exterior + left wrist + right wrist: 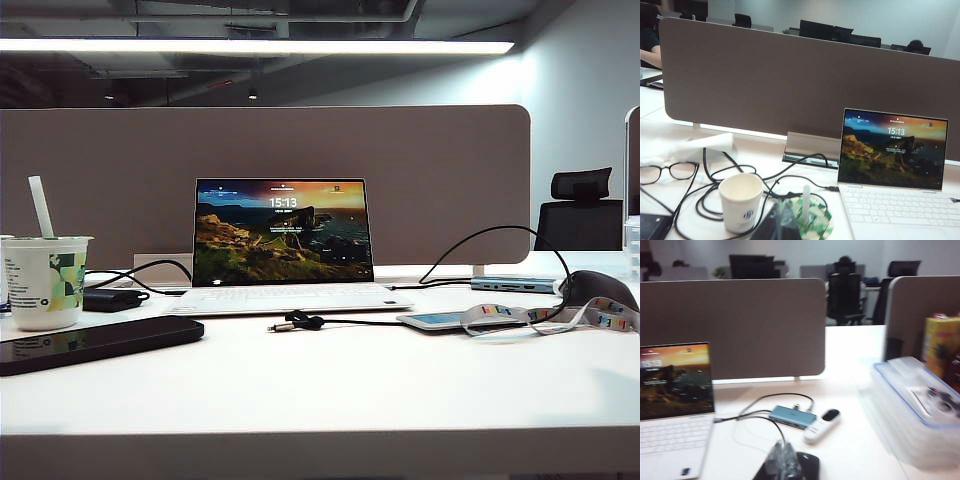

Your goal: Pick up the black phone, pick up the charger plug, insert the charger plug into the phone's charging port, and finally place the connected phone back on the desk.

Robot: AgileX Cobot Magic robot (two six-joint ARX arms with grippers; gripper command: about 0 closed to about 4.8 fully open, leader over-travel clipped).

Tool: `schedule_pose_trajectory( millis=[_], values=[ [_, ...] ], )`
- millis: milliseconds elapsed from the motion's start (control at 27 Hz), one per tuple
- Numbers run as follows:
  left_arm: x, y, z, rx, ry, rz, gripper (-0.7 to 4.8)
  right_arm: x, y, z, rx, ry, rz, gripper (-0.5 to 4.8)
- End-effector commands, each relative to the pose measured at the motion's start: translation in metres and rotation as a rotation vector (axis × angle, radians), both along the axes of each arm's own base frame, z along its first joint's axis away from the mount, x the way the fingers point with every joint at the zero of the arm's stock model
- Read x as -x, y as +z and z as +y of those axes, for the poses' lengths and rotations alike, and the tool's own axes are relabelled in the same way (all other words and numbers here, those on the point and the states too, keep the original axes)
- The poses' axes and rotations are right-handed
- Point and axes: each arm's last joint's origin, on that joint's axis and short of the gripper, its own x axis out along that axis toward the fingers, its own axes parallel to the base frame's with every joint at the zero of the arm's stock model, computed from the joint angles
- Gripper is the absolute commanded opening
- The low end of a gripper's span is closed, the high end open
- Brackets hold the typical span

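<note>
1. White table [330, 385] fills the exterior view. The black phone [95, 343] lies flat near the left edge, just in front of a paper cup [45, 280] with a stick in it. The charger plug [277, 327] lies loose on the table in front of the open laptop [283, 240], its thin black cable [420, 322] trailing right. Plug and phone are well apart. Neither arm shows here, so no step of the task looks done: both pickups, the insertion and the set-down all remain.

2. Left wrist view: the left claw [780, 222] shows as a dark blurred tip at the lower edge, pressed closed and empty, above the patterned cup. A corner of another black object sits at the lower left corner.

3. Right wrist view: the right claw [783, 462] appears the same way, closed and gripping nothing, near a dark mouse [807, 465]. The plug itself is not visible here.
</note>
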Motion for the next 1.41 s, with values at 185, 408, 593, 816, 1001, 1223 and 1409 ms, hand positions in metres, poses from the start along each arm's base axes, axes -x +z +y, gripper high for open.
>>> schedule_pose_trajectory(
  millis=[185, 408, 593, 816, 1001, 1223, 1409],
  values=[
    [-0.031, 0.032, -0.004, -0.014, -0.138, 0.090, -0.05, -0.035, 0.044, 0.013, 0.009, 0.198, 0.030, -0.06],
    [-0.063, 0.033, -0.008, -0.004, -0.287, 0.234, -0.05, -0.056, 0.056, 0.037, -0.035, 0.353, 0.084, -0.06],
    [-0.085, 0.028, -0.011, 0.016, -0.380, 0.335, -0.05, -0.067, 0.046, 0.070, -0.014, 0.521, 0.165, -0.05],
    [-0.102, 0.017, -0.012, 0.037, -0.435, 0.416, -0.05, -0.069, 0.032, 0.111, 0.024, 0.696, 0.253, -0.06],
    [-0.113, 0.006, -0.013, 0.057, -0.459, 0.487, -0.05, -0.066, 0.020, 0.141, 0.028, 0.812, 0.318, -0.06],
    [-0.124, -0.008, -0.013, 0.071, -0.465, 0.576, -0.05, -0.060, 0.009, 0.169, 0.047, 0.915, 0.354, -0.05],
    [-0.140, -0.028, -0.013, 0.059, -0.470, 0.667, 0.80, -0.056, 0.001, 0.183, 0.072, 0.963, 0.390, -0.06]
  ],
)
